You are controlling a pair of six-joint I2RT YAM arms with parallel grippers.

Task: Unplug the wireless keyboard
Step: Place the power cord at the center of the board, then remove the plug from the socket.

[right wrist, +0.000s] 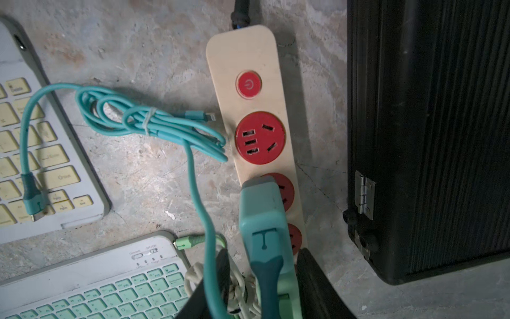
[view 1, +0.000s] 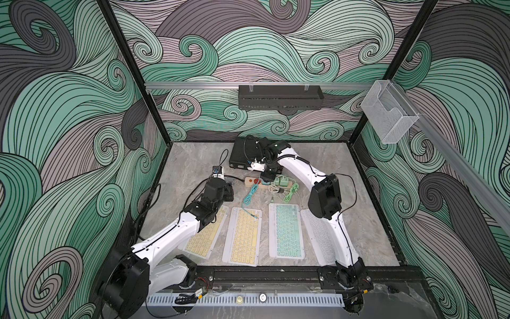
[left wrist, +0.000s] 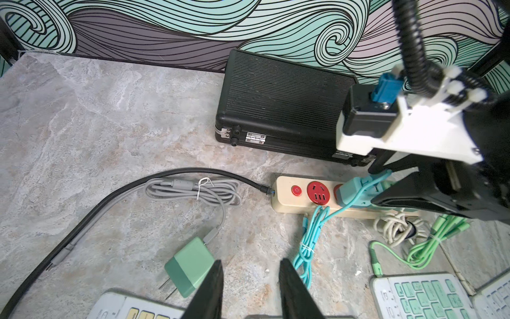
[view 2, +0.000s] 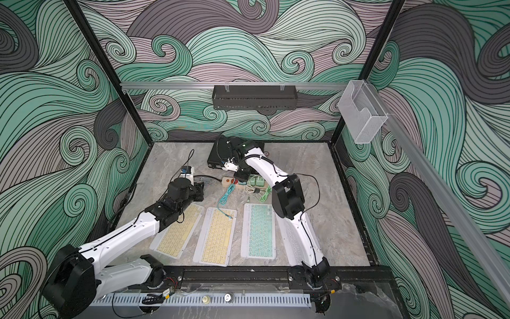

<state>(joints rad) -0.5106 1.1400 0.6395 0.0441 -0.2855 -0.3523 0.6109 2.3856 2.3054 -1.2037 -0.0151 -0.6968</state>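
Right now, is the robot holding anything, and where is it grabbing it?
Left gripper holds nothing. Right gripper straddles the sides of the teal charger on the power strip; whether it grips cannot be told.

The teal charger's (right wrist: 262, 212) prongs are hidden, possibly inside the strip (right wrist: 248, 55).

Both top views looked down from high up front; wrist cams sat v. close, sharing power strip (left wrist: 284, 194) (right wrist: 248, 49).

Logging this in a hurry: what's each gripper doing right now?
Left gripper: open, empty.
Right gripper: around the teal charger; grip cannot be told.
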